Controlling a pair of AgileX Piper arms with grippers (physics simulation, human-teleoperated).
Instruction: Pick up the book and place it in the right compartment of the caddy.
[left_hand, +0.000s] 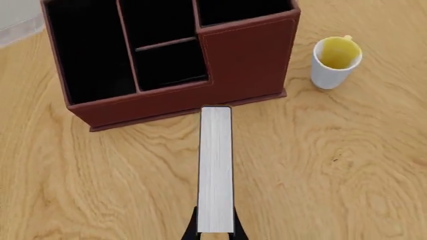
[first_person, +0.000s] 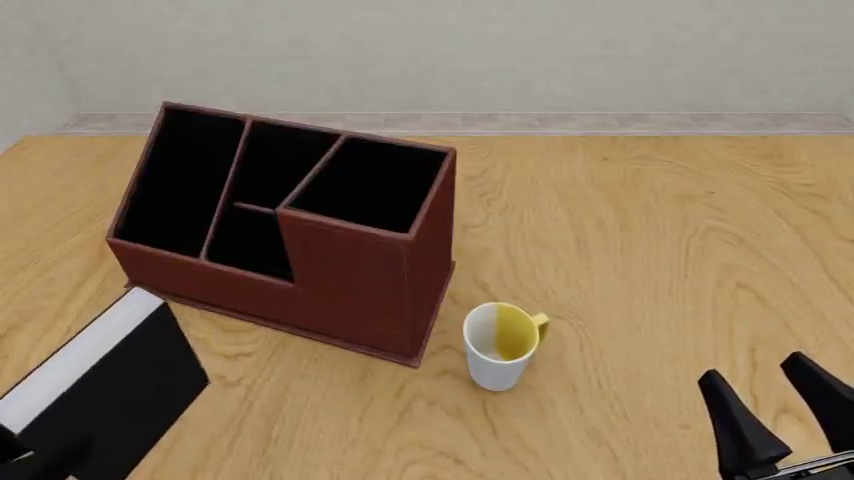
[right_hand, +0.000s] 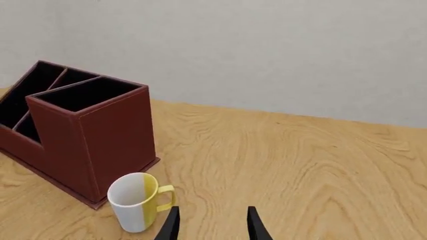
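Book (left_hand: 215, 170) sits edge-up, pinched in the left gripper (left_hand: 215, 231), just short of the caddy (first_person: 354, 275) front. It needs lifting above the wall, carrying over the right compartment (first_person: 370, 185), then lowering upright, clear of the mug (first_person: 499, 345). Right gripper (right_hand: 212, 222) hangs spread, holding nothing. No writing shows anywhere.
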